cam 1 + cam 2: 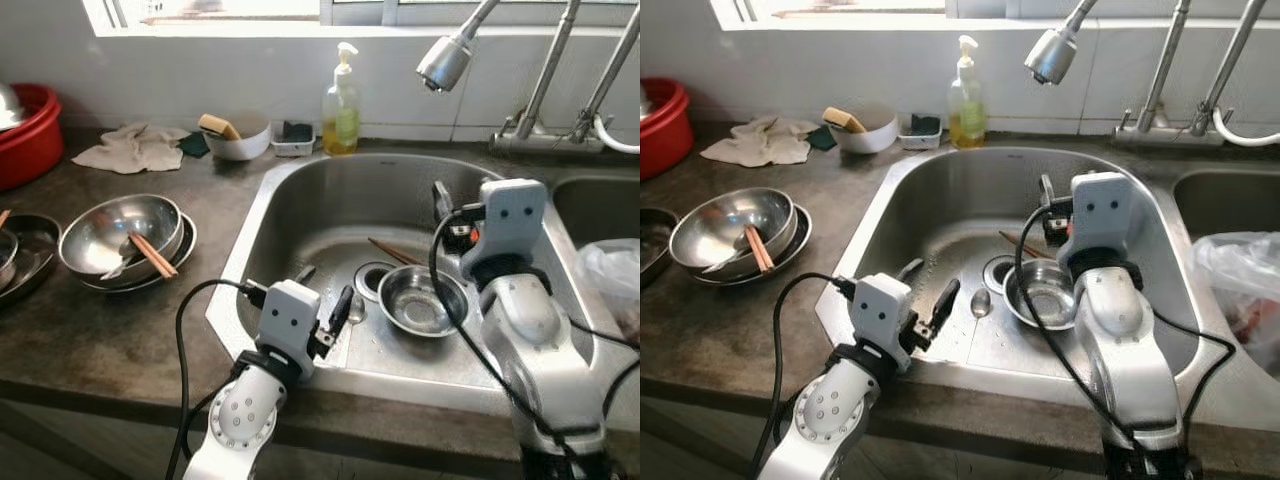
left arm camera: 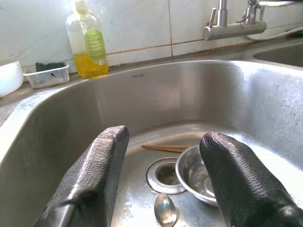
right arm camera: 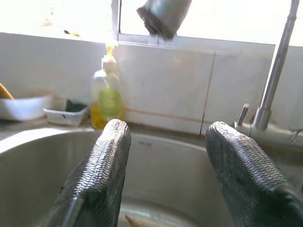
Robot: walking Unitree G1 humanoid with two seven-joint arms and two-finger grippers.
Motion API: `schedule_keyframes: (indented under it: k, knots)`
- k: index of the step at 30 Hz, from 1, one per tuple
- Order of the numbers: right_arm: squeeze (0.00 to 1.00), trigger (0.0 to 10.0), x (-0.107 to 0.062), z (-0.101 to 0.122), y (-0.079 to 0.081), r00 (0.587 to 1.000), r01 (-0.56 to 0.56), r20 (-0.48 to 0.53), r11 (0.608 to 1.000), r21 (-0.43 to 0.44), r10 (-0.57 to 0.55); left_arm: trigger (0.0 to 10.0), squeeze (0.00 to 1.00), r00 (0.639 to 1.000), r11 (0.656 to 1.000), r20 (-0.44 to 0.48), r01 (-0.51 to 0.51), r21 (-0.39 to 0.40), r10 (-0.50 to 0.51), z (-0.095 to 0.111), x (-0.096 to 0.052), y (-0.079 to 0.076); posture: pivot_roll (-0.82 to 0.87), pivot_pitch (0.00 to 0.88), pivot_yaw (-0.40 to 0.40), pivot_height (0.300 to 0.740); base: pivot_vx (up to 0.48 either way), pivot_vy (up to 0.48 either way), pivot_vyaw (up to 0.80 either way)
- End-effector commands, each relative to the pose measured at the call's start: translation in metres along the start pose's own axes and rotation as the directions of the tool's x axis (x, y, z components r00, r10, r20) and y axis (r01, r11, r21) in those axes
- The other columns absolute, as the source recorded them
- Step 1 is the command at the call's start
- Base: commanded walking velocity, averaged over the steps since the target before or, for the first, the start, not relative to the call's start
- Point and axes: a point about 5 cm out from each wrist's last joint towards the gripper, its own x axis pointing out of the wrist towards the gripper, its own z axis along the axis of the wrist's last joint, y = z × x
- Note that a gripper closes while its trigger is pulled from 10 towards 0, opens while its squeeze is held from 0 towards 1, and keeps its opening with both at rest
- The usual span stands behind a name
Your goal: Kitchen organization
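1. The left gripper [image 1: 325,300] is held over the sink's [image 1: 300,190] near rim at 7 o'clock, fingers spread, nothing gripped.
2. A spoon [image 2: 165,209] lies beside the drain [image 2: 166,175].
3. A bowl [image 1: 421,300] sits at centre, chopsticks [image 2: 165,148] behind it.
4. The right gripper [image 3: 163,165] hovers over the back right of the sink, fingers spread.
5. A soap bottle [image 1: 341,108] stands at 12 o'clock.

Brushed steel sink [image 1: 300,215], glossy steel bowl [image 1: 420,300], wooden chopsticks [image 1: 393,251].
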Motion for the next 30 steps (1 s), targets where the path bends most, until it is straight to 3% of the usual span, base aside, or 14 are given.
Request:
schedule_keyframes:
  k: [1, 5, 13, 30]
  knots:
    - [0.0, 10.0, -0.007, 0.005, 0.004, 0.999, -0.015, 0.03, 1.0, 0.013, 0.015, 10.0, 0.0, 1.0, 1.0, 0.009, -0.011, 0.013, 0.011, 0.001, 0.001, 0.002, 0.08, 0.05, 0.012, 0.74, 0.0, 0.0, 0.0]
    - [0.0, 10.0, -0.031, -0.01, 0.008, 0.998, -0.021, -0.054, 0.999, 0.041, 0.023, 10.0, 0.0, 1.0, 1.0, 0.014, -0.019, 0.018, 0.018, 0.001, 0.0, 0.004, 0.08, 0.048, 0.011, 0.74, 0.0, 0.0, 0.0]
    - [0.0, 10.0, -0.053, -0.021, 0.012, 0.993, 0.003, -0.114, 0.997, 0.076, 0.006, 10.0, 0.0, 0.999, 0.999, 0.015, -0.038, 0.006, 0.038, 0.001, -0.007, 0.007, 0.08, 0.048, 0.014, 0.74, 0.0, 0.0, 0.0]
    - [0.0, 10.0, -0.044, -0.018, 0.02, 0.996, -0.016, -0.084, 0.995, 0.098, 0.024, 10.0, 0.0, 1.0, 1.0, 0.006, -0.031, -0.003, 0.031, 0.0, -0.011, 0.002, 0.09, 0.046, 0.016, 0.74, -0.044, 0.0, 0.0]
